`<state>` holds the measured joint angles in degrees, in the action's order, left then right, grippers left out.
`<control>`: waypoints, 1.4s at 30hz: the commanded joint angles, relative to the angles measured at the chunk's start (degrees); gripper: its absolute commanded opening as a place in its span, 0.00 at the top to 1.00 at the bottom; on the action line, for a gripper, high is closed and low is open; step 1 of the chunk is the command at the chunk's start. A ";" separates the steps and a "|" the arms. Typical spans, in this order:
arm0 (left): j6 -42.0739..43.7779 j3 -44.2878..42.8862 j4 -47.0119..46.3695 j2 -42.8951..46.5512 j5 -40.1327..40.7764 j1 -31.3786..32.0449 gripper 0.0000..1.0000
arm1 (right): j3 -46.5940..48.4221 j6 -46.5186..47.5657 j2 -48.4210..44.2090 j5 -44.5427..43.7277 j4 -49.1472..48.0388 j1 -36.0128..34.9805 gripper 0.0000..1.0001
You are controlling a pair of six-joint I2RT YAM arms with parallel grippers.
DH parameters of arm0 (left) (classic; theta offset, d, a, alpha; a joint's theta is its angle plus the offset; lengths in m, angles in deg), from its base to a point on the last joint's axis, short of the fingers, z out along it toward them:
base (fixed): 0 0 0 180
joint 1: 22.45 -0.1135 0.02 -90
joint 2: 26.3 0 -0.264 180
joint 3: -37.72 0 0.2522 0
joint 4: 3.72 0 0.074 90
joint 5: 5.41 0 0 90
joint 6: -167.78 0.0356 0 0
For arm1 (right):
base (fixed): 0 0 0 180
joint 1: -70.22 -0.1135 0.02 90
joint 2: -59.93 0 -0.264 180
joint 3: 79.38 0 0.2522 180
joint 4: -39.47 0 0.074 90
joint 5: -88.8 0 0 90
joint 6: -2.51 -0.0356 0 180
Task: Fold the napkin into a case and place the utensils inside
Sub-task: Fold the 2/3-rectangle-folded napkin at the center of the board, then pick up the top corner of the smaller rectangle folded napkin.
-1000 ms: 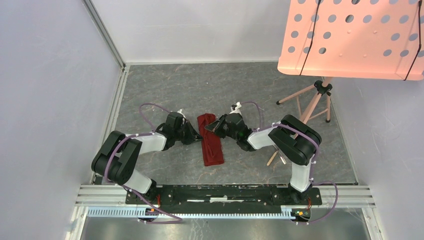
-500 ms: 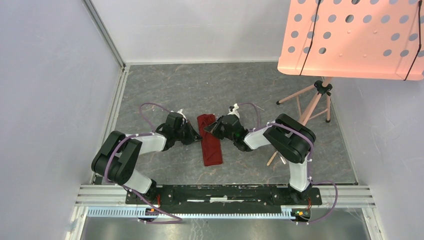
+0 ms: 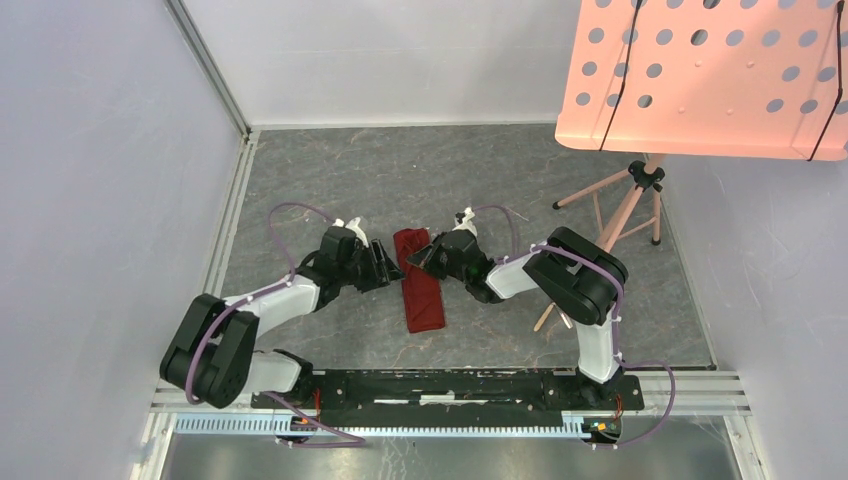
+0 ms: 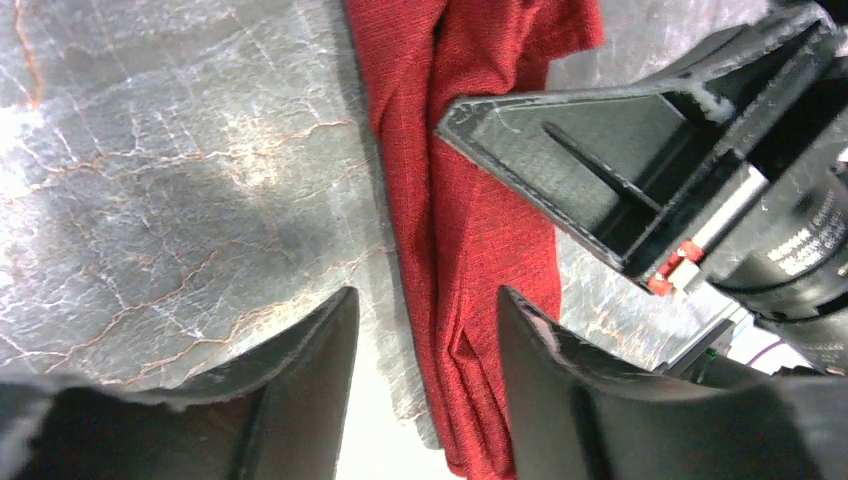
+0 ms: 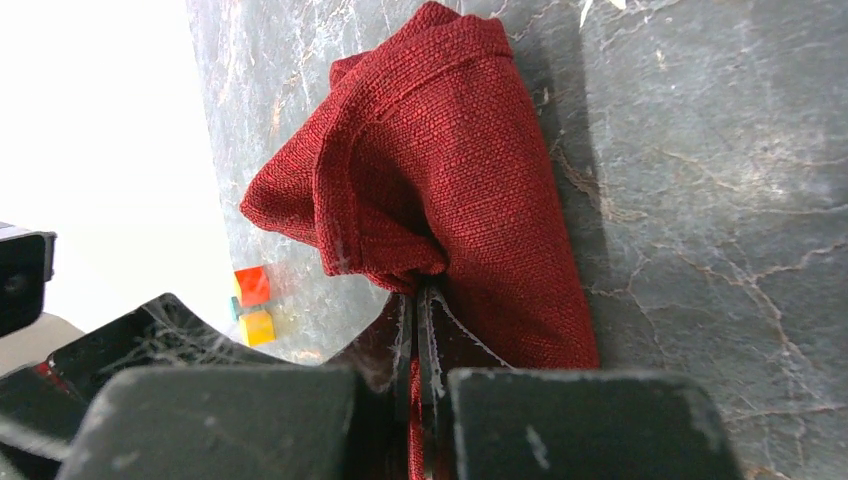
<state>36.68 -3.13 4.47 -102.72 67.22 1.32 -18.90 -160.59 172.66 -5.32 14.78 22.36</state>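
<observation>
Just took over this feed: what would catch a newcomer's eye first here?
The dark red napkin, folded into a narrow strip, lies centre-frame in the top view. The right end effector is shut on it near its far end, bunching the cloth up, while the left end effector hangs open beside it. A pink perforated stand looms at the far right.

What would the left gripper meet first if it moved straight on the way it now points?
Most likely the napkin: its folded length lies right ahead of the open left gripper. The right gripper, shut on it, is just beyond. Height above the table is unclear.
</observation>
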 commanded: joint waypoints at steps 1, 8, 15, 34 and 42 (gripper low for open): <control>7.95 -1.68 3.04 2.45 -1.79 0.07 0.30 | 1.54 1.45 0.27 1.58 -1.90 -0.21 1.00; 6.59 -5.70 5.06 -3.71 3.71 4.61 0.42 | 1.52 1.58 -0.60 2.41 -1.90 -0.23 1.00; 1.15 -6.53 4.93 -9.37 6.69 4.58 0.67 | 2.32 2.74 -0.06 5.77 -1.99 -0.23 0.96; -29.38 9.92 -30.01 -11.12 9.43 11.77 0.91 | -11.18 43.23 -20.92 37.12 13.56 4.32 0.45; -34.79 12.46 -33.84 -12.34 19.07 19.39 0.85 | -20.15 47.47 -24.85 37.45 12.49 4.31 0.60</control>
<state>6.84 7.27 -27.28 -113.94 80.09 19.97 -36.99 -118.27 149.90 31.23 28.42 26.73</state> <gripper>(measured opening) 0.122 0.431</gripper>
